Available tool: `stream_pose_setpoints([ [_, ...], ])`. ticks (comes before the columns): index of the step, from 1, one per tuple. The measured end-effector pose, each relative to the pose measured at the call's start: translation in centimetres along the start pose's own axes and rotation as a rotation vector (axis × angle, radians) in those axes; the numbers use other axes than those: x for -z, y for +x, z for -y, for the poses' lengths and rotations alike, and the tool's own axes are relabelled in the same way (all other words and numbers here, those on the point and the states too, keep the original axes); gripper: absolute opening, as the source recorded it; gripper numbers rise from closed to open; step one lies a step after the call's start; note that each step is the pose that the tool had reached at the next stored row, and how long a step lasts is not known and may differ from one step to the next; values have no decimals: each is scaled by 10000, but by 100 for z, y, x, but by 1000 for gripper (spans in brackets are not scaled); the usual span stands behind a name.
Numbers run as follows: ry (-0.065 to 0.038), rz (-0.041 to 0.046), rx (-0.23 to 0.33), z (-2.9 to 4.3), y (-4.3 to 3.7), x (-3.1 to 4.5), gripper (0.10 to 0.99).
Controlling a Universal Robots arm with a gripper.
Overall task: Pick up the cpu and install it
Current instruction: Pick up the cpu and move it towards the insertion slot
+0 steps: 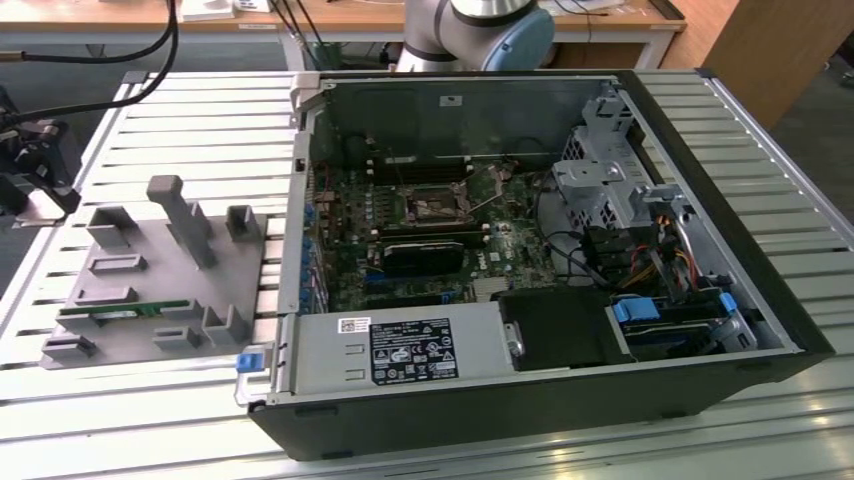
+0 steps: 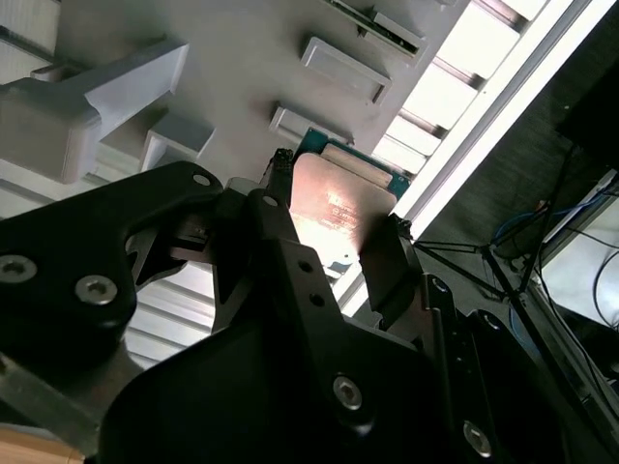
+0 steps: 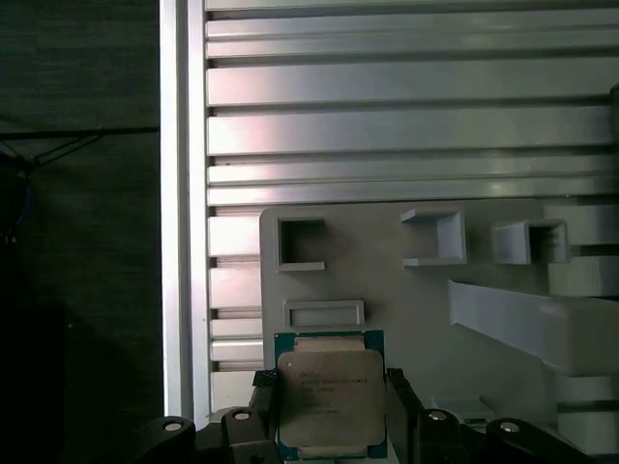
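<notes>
First wrist view shows my gripper clenched on the cpu. One black finger presses on each of two facing edges. The cpu's shiny metal top faces the camera, with a thin green rim around it.

Under the cpu is a gray tray with small box-shaped pockets. A long, flat pocket is just beside the cpu. The cpu does not touch the tray but hangs well clear of it. In the second wrist view the cpu is again squeezed between my fingers, with the tray's pockets behind it.

In the exterior view the tray lies on a metal table made of long slats. It is at about nine o'clock from the open computer case. A tall gray post stands up from the tray. A green memory stick lies near the tray's seven o'clock corner.

The case's metal side wall stands between the tray and the motherboard. The socket is near the middle of that board, well apart from the tray. A power supply box sits at six o'clock from the board. A metal drive cage with cables is at three o'clock. The arm's base stands at twelve o'clock, behind the case.
</notes>
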State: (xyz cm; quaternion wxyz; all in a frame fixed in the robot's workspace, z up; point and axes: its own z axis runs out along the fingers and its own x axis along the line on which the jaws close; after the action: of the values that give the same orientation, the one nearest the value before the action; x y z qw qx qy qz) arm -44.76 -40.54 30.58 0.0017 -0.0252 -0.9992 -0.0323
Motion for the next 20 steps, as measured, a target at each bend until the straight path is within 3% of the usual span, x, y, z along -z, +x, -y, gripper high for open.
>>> stream_pose_setpoints([
  [10,-1,1,2,-28,1,59,533],
  [20,0,1,0,-85,5,221,533],
])
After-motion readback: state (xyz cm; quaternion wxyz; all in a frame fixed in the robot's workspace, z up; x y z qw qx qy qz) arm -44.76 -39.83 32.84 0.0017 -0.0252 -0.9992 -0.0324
